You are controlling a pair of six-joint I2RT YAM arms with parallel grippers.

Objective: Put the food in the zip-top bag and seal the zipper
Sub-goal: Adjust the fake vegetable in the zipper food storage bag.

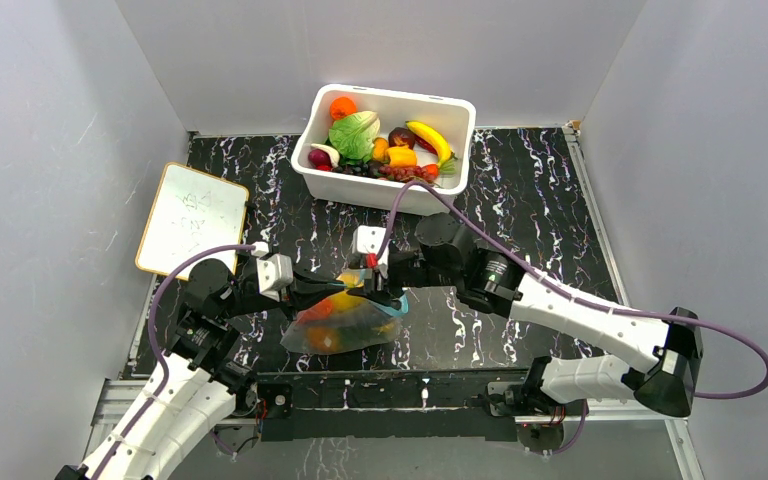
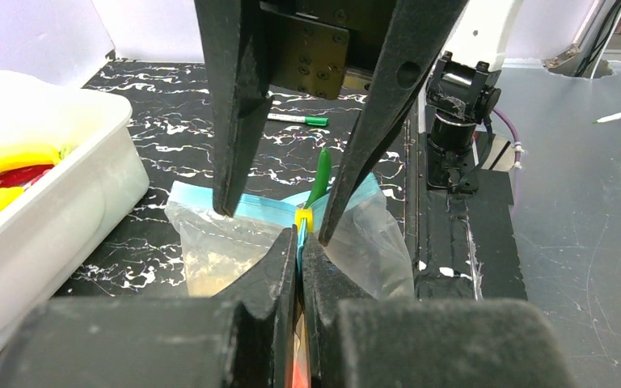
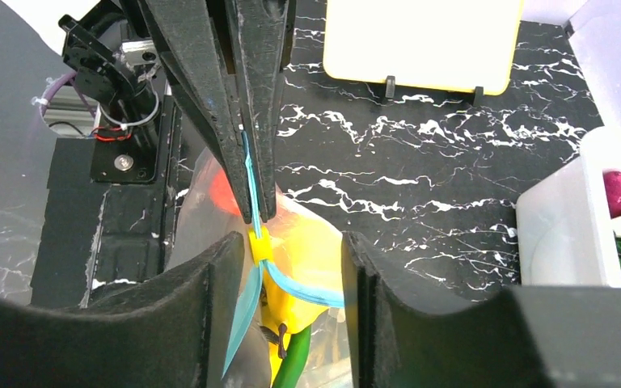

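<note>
Left fingers point(image 3: 202, 89) pressed together, pinching the zipper point(image 3: 307, 291) of the zip-top bag point(image 1: 345, 335). Right fingers point(image 3: 202, 291) spread either side of the yellow slider point(image 3: 259, 244). Food point(image 1: 325, 310) inside the bag, on the tabletop point(image 1: 520, 200).

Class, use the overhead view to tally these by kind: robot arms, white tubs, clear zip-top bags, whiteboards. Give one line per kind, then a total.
Robot arms: 2 (left arm, right arm)
White tubs: 1
Clear zip-top bags: 1
Whiteboards: 1
Total: 5
</note>
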